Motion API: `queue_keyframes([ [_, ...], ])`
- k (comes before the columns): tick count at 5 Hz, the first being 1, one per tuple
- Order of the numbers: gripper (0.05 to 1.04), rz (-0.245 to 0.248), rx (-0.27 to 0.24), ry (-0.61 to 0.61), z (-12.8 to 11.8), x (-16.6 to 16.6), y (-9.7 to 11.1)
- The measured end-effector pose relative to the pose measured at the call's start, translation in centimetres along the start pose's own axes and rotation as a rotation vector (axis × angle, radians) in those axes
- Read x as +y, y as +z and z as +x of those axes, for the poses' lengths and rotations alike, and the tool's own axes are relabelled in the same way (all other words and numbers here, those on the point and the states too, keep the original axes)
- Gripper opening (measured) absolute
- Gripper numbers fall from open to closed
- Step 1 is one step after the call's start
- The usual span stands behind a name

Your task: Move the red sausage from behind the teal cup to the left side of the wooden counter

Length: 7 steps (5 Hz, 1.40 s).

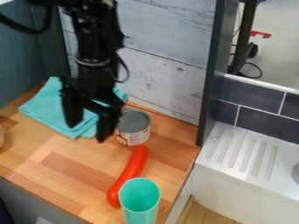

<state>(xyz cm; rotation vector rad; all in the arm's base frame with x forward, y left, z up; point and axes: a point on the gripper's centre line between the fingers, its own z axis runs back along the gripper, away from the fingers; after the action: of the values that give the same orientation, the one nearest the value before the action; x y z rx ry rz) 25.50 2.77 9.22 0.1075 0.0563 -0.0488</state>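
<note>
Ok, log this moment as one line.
pincer: open, empty, near teal cloth | can: beside cloth | long red item: between can and green cup

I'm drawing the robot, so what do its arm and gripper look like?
The arm is black, with a thin, shiny greyish ring around it. A thin black cable loops beside it, and a thicker black cable curves at the upper left. The gripper is black too, with two chunky fingers.

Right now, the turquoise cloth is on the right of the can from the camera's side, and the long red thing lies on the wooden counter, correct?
Not the cloth's side: the camera view shows the turquoise cloth left of the can. The long red thing does lie on the wooden counter.
</note>
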Motion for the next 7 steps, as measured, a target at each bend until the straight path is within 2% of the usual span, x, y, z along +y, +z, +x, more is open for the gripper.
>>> queue_keyframes([
  [1, 0.987, 0.017, -0.012, -0.006, 1.4, -1.1, -0.9],
  [2, 0.987, 0.017, 0.006, -0.013, 1.9, -2.0, -1.5],
  [4, 0.987, 0.013, 0.001, 0.013, 2.2, -3.4, -3.2],
  [5, 0.987, 0.018, -0.026, 0.04, 2.5, -3.8, -4.1],
  [6, 0.987, 0.0, -0.05, 0.035, 2.7, -4.6, -5.1],
  [7, 0.988, -0.01, -0.008, 0.062, 2.5, -4.9, -6.5],
])
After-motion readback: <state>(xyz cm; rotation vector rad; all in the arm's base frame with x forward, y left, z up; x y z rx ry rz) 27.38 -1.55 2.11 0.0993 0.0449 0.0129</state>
